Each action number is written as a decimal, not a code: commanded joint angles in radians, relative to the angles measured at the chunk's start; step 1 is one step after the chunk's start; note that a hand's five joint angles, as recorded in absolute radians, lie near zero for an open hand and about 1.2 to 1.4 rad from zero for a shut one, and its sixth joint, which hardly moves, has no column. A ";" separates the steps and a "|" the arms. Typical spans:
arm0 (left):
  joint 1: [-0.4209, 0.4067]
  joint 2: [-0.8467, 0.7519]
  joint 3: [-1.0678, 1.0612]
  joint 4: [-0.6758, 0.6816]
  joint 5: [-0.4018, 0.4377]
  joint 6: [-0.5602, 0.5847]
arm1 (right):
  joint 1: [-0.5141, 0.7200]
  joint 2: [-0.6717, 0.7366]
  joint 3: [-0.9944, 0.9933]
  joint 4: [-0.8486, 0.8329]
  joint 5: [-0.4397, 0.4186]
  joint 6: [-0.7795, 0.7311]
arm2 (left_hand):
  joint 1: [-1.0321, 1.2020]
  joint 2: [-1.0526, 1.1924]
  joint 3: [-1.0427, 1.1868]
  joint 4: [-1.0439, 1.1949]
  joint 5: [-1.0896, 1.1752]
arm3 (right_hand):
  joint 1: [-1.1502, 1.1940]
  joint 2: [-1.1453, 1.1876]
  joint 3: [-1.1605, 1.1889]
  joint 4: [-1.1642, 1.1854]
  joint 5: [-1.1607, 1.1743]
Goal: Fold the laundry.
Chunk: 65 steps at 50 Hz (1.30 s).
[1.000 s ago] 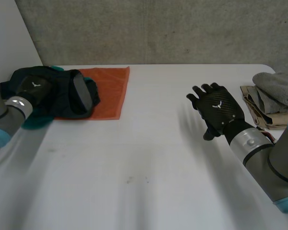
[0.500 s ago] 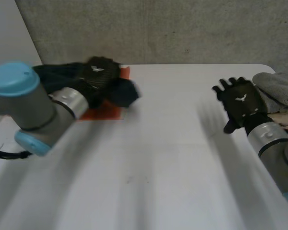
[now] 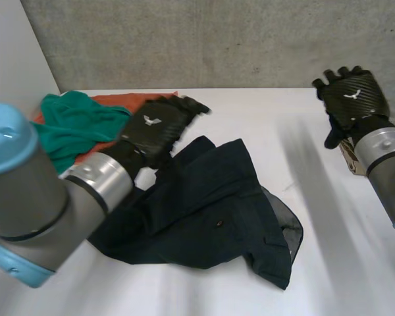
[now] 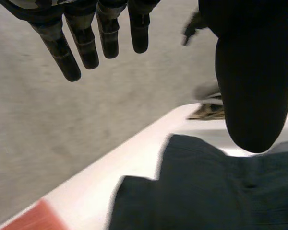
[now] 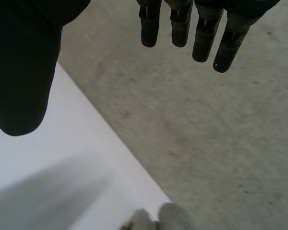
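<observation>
Dark navy woven garment [image 3: 210, 197] lies crumpled and partly spread on the white table [image 3: 263, 125], near the middle, one hem toward the near edge. A small button or rivet shows on its upper face.

Left hand [image 3: 155, 128]: over the garment's far left part, back of the hand up, fingers pointing toward the grey concrete wall [image 3: 217, 39]. In the left wrist view the fingers [image 4: 86, 43] are straight and spread, the thumb [image 4: 252, 96] held well off from them, with nothing between. The garment [image 4: 206, 191] lies below the palm. The palm does not touch the cloth.

Right hand [image 3: 352, 99]: raised at the table's far right, well apart from the garment. In the right wrist view the fingers [image 5: 182, 24] are straight, the thumb [image 5: 19, 72] is out to the side, and the hand holds nothing. A grey folded cloth [image 5: 175, 216] sits at the table edge below its fingertips.

Far left corner: crumpled teal cloth [image 3: 69, 125] resting partly on a flat orange-red towel [image 3: 128, 100]. The towel's corner [image 4: 33, 218] lies just beside the garment's edge.
</observation>
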<state>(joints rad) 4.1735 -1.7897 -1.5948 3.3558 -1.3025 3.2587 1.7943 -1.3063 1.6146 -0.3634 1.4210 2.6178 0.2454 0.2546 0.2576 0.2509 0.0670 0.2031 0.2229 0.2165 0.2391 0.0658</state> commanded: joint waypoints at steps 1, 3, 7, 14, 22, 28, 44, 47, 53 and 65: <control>0.091 0.162 -0.124 -0.051 -0.145 -0.001 | 0.164 0.021 -0.145 0.280 -0.004 0.037 | 0.003 -0.006 -0.009 -0.002 0.007 | -0.029 -0.048 -0.042 -0.065 -0.066; 0.111 0.183 -0.151 -0.077 -0.185 -0.001 | 0.206 0.041 -0.197 0.369 -0.004 0.070 | 0.003 -0.006 -0.009 -0.002 0.007 | -0.029 -0.048 -0.042 -0.065 -0.066; 0.166 0.190 -0.206 -0.134 -0.238 0.006 | 0.266 0.103 -0.288 0.498 -0.013 0.100 | 0.015 0.006 0.003 0.010 0.019 | -0.029 -0.048 -0.042 -0.065 -0.066; 0.211 0.098 -0.267 -0.156 -0.235 0.035 | 0.349 0.245 -0.398 0.601 -0.004 0.100 | 0.103 0.094 0.091 0.098 0.107 | 0.228 0.208 0.215 0.192 0.191; 0.201 -0.066 -0.251 -0.122 -0.236 0.128 | 0.362 0.358 -0.412 0.572 -0.010 0.096 | 0.153 0.144 0.141 0.147 0.157 | 0.220 0.200 0.206 0.184 0.182; 0.201 -0.154 -0.218 -0.073 -0.241 0.134 | 0.362 0.413 -0.421 0.479 -0.007 0.099 | 0.387 0.378 0.375 0.382 0.391 | 0.225 0.206 0.212 0.189 0.188; 0.201 -0.185 -0.126 -0.019 -0.239 0.136 | 0.361 0.607 -0.550 0.290 0.018 0.057 | 1.151 1.142 1.139 1.145 1.155 | 0.630 0.610 0.617 0.594 0.593; 0.198 -0.185 -0.097 -0.019 -0.239 0.136 | 0.361 0.628 -0.581 0.299 0.010 0.057 | 1.151 1.142 1.139 1.145 1.155 | 0.899 0.879 0.886 0.863 0.862; 0.194 -0.183 -0.028 -0.021 -0.239 0.134 | 0.358 0.628 -0.593 0.314 0.003 0.059 | 1.151 1.142 1.139 1.145 1.155 | 1.192 1.173 1.179 1.156 1.155; 0.175 -0.200 0.177 0.030 -0.239 0.133 | 0.330 0.607 -0.732 0.233 0.019 0.077 | 1.151 1.142 1.139 1.145 1.155 | 1.193 1.173 1.180 1.157 1.156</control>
<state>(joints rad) 4.3597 -1.9727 -1.5635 3.3381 -1.5414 3.3915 2.1450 -0.6846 0.9935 -0.0555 1.4172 2.6888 1.1478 1.1904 1.1860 1.1980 0.9720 0.9418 1.1741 1.1836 1.1865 0.9401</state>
